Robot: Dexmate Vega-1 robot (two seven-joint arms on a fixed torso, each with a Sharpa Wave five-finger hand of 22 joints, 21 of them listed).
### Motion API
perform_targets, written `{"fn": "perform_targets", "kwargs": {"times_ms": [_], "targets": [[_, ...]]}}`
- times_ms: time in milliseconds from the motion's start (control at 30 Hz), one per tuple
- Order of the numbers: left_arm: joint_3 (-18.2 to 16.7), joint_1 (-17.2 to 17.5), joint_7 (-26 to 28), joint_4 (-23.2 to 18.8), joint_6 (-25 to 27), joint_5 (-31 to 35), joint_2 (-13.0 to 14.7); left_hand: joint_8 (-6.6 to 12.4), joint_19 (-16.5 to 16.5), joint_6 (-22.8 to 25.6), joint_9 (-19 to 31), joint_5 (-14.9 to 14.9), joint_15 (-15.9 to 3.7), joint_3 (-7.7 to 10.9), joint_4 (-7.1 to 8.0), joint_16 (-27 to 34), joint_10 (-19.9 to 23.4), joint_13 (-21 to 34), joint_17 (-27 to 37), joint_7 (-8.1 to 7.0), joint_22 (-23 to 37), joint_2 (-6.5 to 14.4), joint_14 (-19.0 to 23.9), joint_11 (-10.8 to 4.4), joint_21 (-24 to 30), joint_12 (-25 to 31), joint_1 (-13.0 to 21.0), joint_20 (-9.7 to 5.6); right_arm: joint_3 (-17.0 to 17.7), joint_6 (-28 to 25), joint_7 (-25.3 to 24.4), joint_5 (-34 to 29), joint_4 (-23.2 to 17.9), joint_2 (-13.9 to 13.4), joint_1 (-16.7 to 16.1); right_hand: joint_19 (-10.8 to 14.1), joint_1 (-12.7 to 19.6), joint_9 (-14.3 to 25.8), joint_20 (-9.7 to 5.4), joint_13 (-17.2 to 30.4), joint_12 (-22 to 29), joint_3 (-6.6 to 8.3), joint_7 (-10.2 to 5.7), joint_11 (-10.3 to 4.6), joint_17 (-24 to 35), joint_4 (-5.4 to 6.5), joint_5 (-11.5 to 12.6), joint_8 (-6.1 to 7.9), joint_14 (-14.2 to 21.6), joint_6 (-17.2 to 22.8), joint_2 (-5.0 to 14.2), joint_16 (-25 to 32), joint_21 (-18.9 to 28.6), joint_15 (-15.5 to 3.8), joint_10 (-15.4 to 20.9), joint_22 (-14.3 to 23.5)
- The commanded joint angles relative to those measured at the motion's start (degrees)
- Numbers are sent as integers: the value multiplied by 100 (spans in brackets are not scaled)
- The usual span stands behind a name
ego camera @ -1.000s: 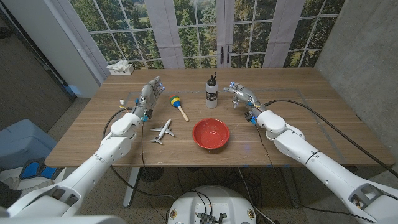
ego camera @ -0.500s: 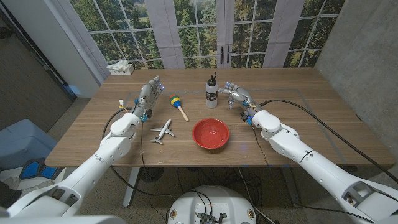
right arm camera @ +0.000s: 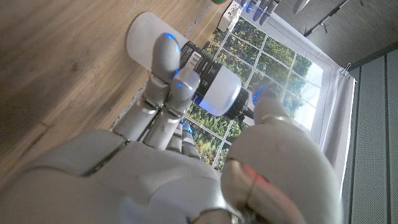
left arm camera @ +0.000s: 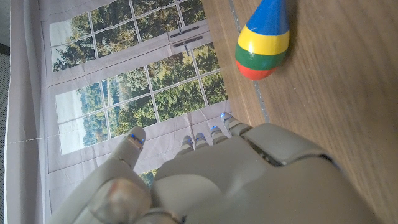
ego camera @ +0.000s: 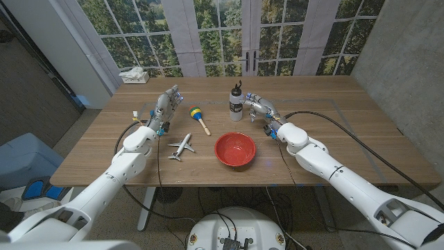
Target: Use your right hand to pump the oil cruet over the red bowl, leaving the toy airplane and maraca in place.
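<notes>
Closing in since the earlier frames, the right hand [ego camera: 261, 109] now sits just beside the oil cruet [ego camera: 236, 101], fingers [right arm camera: 163, 68] spread toward its white body and gripping nothing. Nearer the robot lies the red bowl [ego camera: 234, 149]. The cruet stands upright behind it, long axis vertical, black pump upward. The left hand [ego camera: 165, 105] waits open near the maraca [ego camera: 198, 117] and toy airplane [ego camera: 182, 146].
</notes>
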Motion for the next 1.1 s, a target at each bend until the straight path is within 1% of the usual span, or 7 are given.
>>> {"fn": "perform_targets", "kwargs": {"times_ms": [33, 300, 367, 433, 567, 800, 1100], "targets": [[5, -27, -20, 40, -7, -7, -10, 35, 45, 14, 9, 53, -287, -14, 12, 24, -370, 16, 14, 2, 26, 332, -563, -6, 41, 59, -39, -168, -132, 55, 82, -51, 225, 181, 158, 49, 120, 8, -17, 20, -10, 36, 129, 43, -18, 15, -41, -14, 24, -27, 29, -37, -8, -17, 15, -23], [-1, -36, -40, 61, -9, -17, -7, 35, 47, 23, 9, 54, -283, -23, 25, 27, -363, 16, 17, 4, 26, 326, -557, -13, 40, 60, -51, -166, -239, 5, 138, -131, 315, 249, 267, 29, 166, 3, -15, 21, -6, 36, 115, 22, -78, 21, -95, -18, 16, -36, 61, -129, -22, -17, 26, -95], [-1, -40, -45, 71, -7, -20, -9, 35, 47, 22, 9, 54, -285, -24, 26, 26, -365, 16, 17, 3, 26, 326, -559, -11, 40, 59, -51, -166, -287, -34, 326, -108, 347, 220, 349, -8, 176, 2, -11, 21, -17, 33, 61, -18, -62, 23, -113, -26, 33, -59, 60, -131, -29, -16, -3, -107], [-1, -46, -58, 82, -9, -25, -10, 35, 50, 24, 9, 54, -284, -26, 29, 27, -361, 16, 18, 6, 26, 326, -557, -10, 40, 60, -53, -166, -322, -68, 334, -146, 364, 235, 384, -35, 209, 0, -6, 22, -45, 27, 27, -57, -147, 11, -137, -43, -55, -111, 45, -247, -52, -20, -83, -166], [-2, -52, -74, 97, -19, -29, -13, 35, 52, 28, 9, 55, -284, -28, 33, 27, -359, 16, 18, 6, 26, 324, -555, -6, 40, 60, -55, -164, -352, -49, 268, -194, 455, 313, 414, -65, 263, 0, 1, 25, -41, 11, -131, -144, -209, 2, -165, -50, -81, -172, 26, -346, -63, -24, -103, -238], [-7, -52, -76, 93, 1, -35, 0, 37, 56, 35, 9, 56, -284, -31, 37, 29, -356, 16, 18, 7, 26, 324, -548, -10, 40, 60, -58, -160, -419, -97, 283, -218, 704, 444, 541, -225, 357, 5, 48, 30, -57, -35, -212, -216, -393, -13, -190, -41, -172, -208, -14, -540, -78, -23, -203, -290], [-5, -60, -70, 76, 31, -30, 16, 40, 65, 50, 9, 59, -287, -36, 43, 30, -343, 16, 17, 4, 26, 321, -537, -6, 41, 62, -60, -156, -473, -180, 151, -220, 1046, 670, 643, -187, 440, 6, 18, 35, -32, -138, -297, -243, -644, 4, -211, -16, -176, -190, -40, -700, -93, -18, -199, -483]]}}
